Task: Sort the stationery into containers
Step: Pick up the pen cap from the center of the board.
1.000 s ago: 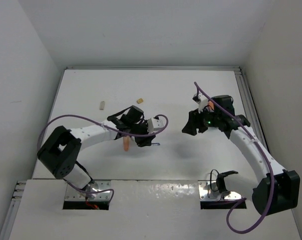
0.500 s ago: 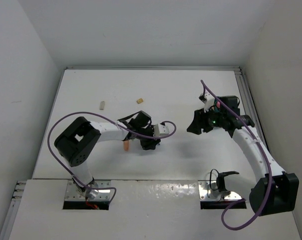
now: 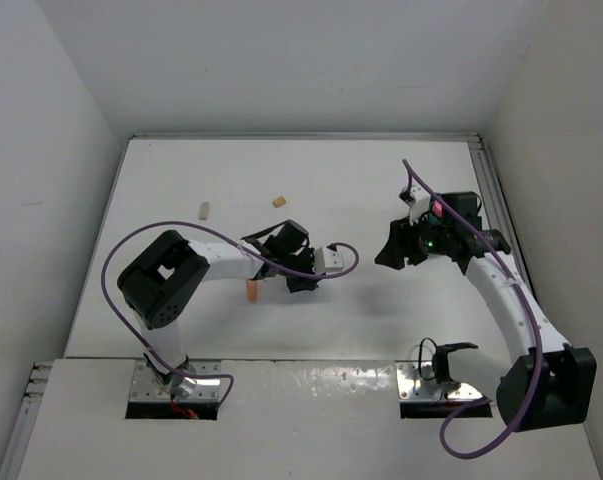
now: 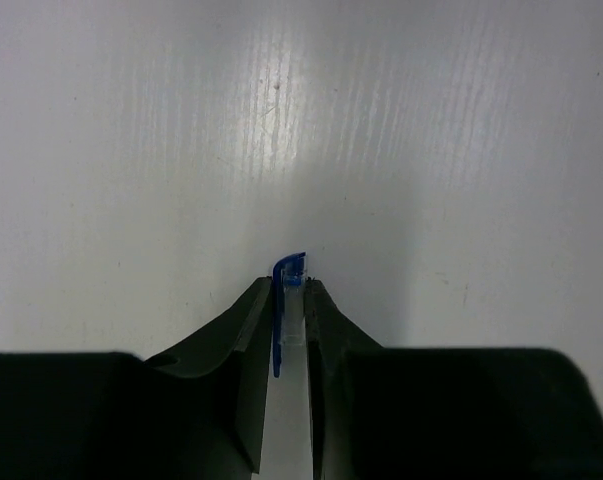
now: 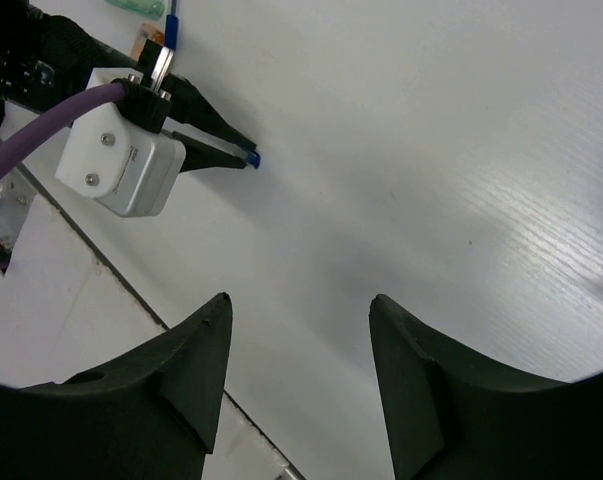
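Observation:
In the left wrist view my left gripper (image 4: 291, 292) is shut on a dark-blue pen (image 4: 290, 270). The pen has a clear barrel, and its blue end pokes out past the fingertips, low over the white table (image 4: 301, 120). The top view has this gripper (image 3: 303, 283) at the table's middle, with an orange stub (image 3: 252, 291) lying just to its left. My right gripper (image 5: 299, 305) stands open with nothing between its fingers, and in the top view it hovers right of centre (image 3: 393, 248). Its camera catches the pen's tip (image 5: 253, 158) and a mint-green stub (image 5: 136, 5). The containers are out of view.
Two small pieces lie toward the back left, a pale one (image 3: 205, 210) and a tan one (image 3: 279, 201). A pink-red spot (image 3: 436, 208) shows at the right wrist; I cannot tell what it is. A metal rail (image 3: 496, 200) runs along the table's right edge.
The left gripper's jaws have closed onto the dark-blue pen, and the arm has settled lower at the table's middle. The right arm shifted a little to the right a second ago, then held still.

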`<move>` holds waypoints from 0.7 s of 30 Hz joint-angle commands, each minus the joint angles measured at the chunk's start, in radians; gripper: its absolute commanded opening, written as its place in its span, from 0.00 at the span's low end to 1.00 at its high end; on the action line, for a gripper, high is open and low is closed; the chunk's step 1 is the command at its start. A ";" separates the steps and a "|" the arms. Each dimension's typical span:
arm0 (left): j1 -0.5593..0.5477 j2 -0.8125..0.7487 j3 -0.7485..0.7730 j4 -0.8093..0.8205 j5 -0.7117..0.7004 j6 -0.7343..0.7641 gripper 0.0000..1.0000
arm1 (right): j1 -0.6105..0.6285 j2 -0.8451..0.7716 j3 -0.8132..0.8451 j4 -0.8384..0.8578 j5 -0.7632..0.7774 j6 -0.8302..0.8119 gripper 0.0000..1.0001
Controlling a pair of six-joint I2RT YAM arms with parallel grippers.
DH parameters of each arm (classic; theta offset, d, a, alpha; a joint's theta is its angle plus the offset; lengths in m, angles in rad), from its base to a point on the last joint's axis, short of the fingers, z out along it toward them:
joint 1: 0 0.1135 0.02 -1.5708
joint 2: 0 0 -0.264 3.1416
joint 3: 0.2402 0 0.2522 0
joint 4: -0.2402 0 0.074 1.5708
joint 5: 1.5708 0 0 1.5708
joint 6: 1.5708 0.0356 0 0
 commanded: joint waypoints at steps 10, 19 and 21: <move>0.101 -0.104 0.013 -0.076 0.318 -0.157 0.00 | 0.003 -0.100 0.014 -0.007 -0.035 -0.243 0.53; 0.113 -0.298 0.139 -0.048 0.676 -0.424 0.00 | 0.169 -0.167 0.109 -0.144 -0.125 -0.683 0.58; 0.112 -0.310 0.153 -0.036 0.715 -0.510 0.00 | 0.230 -0.160 0.144 -0.116 -0.114 -0.678 0.58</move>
